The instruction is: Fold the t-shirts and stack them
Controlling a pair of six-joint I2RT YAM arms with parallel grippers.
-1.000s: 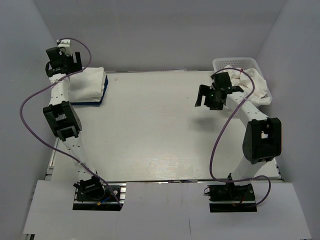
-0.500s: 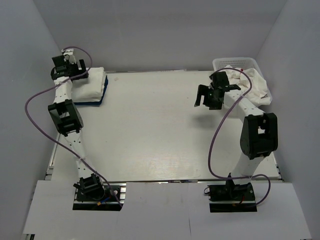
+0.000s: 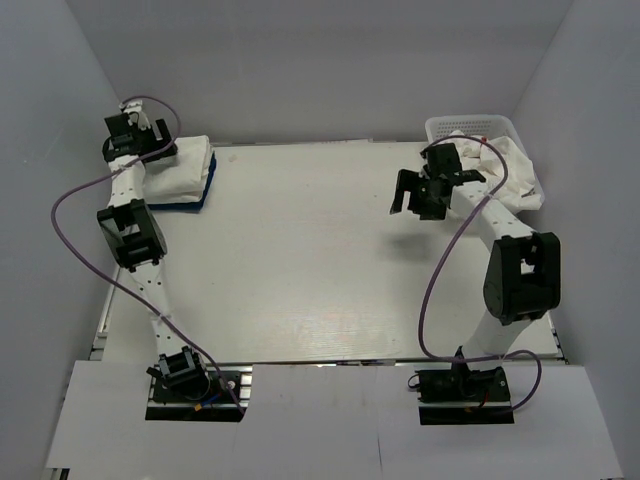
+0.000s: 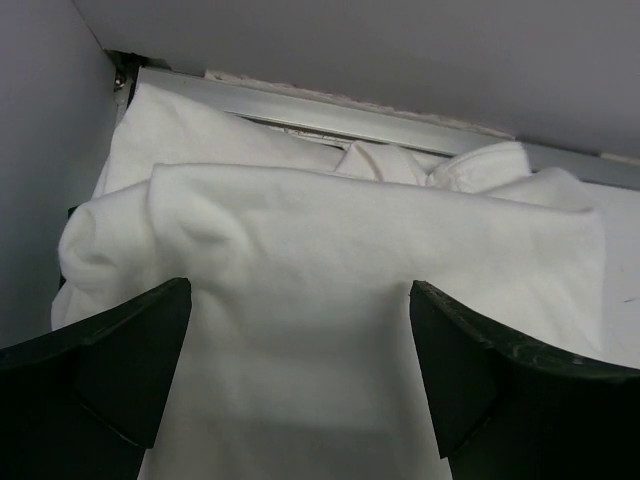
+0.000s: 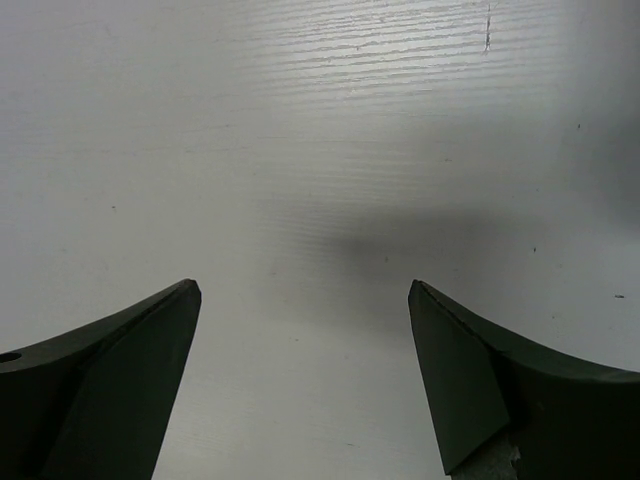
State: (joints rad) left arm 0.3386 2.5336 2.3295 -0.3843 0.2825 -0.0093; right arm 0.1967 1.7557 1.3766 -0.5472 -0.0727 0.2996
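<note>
Top external: folded white t-shirts [image 3: 180, 168] stacked on blue one [image 3: 208, 186], far-left counter [image 3: 300, 250] corner. Left jaws apart, over stack. Right jaws apart above bare counter. More white shirts [image 3: 515, 175] spill from basket [image 3: 470, 124].

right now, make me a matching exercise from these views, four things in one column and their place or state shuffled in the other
Things:
1. left gripper
2. right gripper
3. blue t-shirt
4. basket

Place or state:
a. far right corner, a loose white t-shirt spilling over its side
b. open above the bare table
c. open over the folded white t-shirt
d. bottom of the stack, far left corner

Pairs: 1-c, 2-b, 3-d, 4-a
</note>
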